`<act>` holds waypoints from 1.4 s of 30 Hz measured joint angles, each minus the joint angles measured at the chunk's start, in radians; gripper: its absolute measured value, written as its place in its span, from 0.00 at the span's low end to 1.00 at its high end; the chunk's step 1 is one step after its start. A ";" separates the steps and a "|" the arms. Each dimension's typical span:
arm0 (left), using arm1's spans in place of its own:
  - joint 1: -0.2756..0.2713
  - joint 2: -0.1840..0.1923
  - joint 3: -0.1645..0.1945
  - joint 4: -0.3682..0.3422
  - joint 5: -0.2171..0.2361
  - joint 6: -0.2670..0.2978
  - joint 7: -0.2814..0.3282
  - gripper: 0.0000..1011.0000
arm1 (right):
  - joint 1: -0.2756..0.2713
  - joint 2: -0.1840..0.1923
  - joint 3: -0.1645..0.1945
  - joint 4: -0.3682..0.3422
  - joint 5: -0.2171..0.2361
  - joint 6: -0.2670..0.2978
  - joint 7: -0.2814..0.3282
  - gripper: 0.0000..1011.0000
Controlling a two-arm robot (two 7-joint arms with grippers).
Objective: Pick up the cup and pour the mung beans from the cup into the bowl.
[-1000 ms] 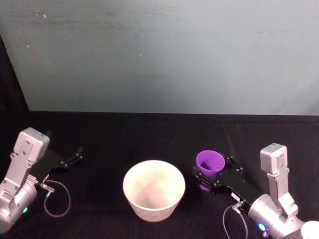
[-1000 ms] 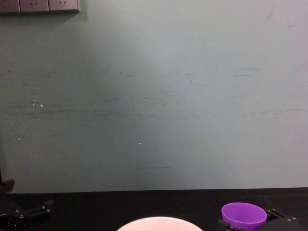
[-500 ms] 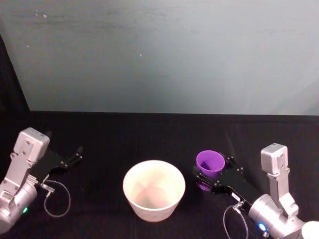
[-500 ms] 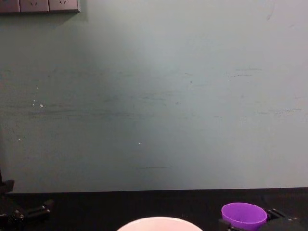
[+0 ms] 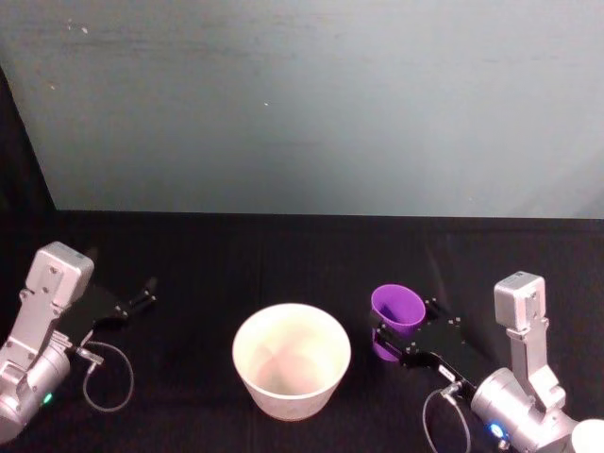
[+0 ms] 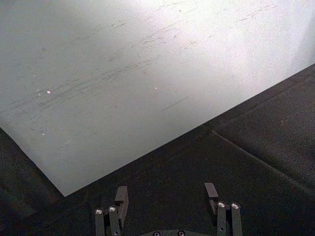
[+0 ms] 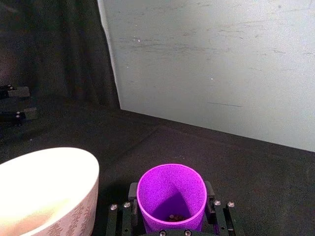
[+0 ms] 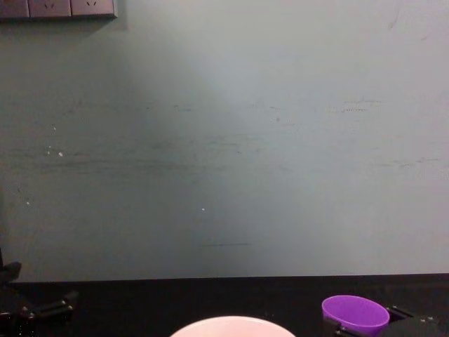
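We see the right gripper (image 5: 400, 328) clamped on the cup (image 5: 397, 309), one black finger on each side of the purple wall, low on the right side of the black table (image 5: 283, 250). In the right wrist view the cup (image 7: 171, 189) sits squarely between the two fingers (image 7: 132, 192) with its mouth open toward the camera. A few mung beans (image 7: 173, 216) show at its bottom as brownish specks, too small to count. From the chest view the cup (image 8: 355, 314) has its rim dipping a bit to one side, so we call it slightly tilted. We cannot tell whether its base touches the table, since the gripper hides it.

The bowl (image 5: 283, 401) stands upright on the table just beside the cup, on the cup's left, near the middle in front of the robot. A narrow dark gap separates them, so they are not touching. In the right wrist view the bowl rim (image 7: 78, 156) is close beside the cup and the patterned outer wall is visible. The chest view catches the top of the bowl (image 8: 235, 323) at its bottom edge.

The left gripper (image 5: 140, 296) is off at the left of the table, well apart from the bowl, released and grasping nothing. The left wrist view shows its two fingertips (image 6: 121, 194) wide apart over black cloth, with the grey-green wall (image 6: 147, 73) behind. A thin cable loop (image 5: 106, 377) hangs by the left arm
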 joint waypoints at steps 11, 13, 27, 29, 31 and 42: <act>0.000 0.000 0.000 0.000 0.000 0.000 0.000 0.99 | -0.008 0.001 0.005 -0.016 -0.001 0.000 0.009 0.72; 0.000 0.000 0.000 0.000 0.000 0.000 0.000 0.99 | -0.013 0.001 0.010 -0.029 -0.003 0.003 0.010 0.72; 0.000 0.000 0.000 0.000 0.000 0.000 0.000 0.99 | -0.034 0.064 0.100 -0.322 0.070 0.223 0.032 0.72; 0.000 0.000 0.000 0.000 0.000 0.000 0.000 0.99 | -0.024 0.088 0.110 -0.384 0.080 0.291 0.025 0.72; 0.000 0.000 0.000 0.000 0.000 0.000 0.000 0.99 | -0.016 0.104 0.119 -0.424 0.091 0.339 0.015 0.72; 0.000 0.000 0.000 0.000 0.000 0.000 0.000 0.99 | 0.036 0.182 0.167 -0.584 0.159 0.507 -0.030 0.72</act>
